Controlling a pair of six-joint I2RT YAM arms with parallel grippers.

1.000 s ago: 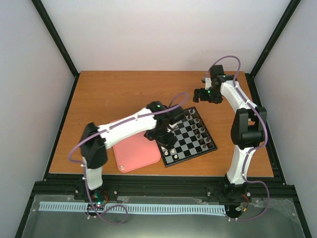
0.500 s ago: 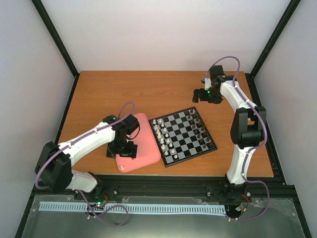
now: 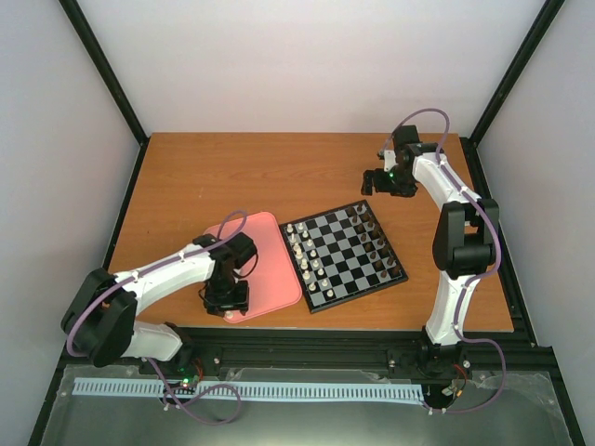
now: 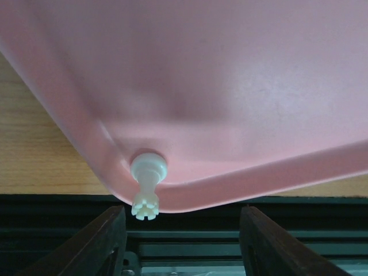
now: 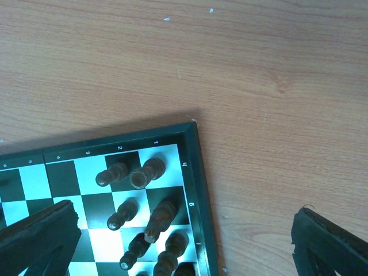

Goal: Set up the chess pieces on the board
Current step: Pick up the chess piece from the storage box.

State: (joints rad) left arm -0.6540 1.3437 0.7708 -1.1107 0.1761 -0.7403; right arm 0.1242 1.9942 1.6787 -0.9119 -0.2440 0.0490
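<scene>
**A:** Where is the left tool (image 3: 226, 299)?

**B:** Low over the near corner of the pink tray (image 3: 271, 265). Its fingers are partly apart and grip nothing. One white piece (image 4: 148, 185) sits in that corner, just ahead of the left finger, with its notched top toward the rim.

**A:** And the board (image 3: 346, 255)?

**B:** It is on the surface (image 3: 214, 177), just right of the tray. More white pieces (image 3: 299, 251) stand along its left side, and dark pieces (image 5: 146, 172) along its right.

**A:** And the right tool (image 3: 376, 178)?

**B:** It is wide and empty, above the board's far corner.
</scene>
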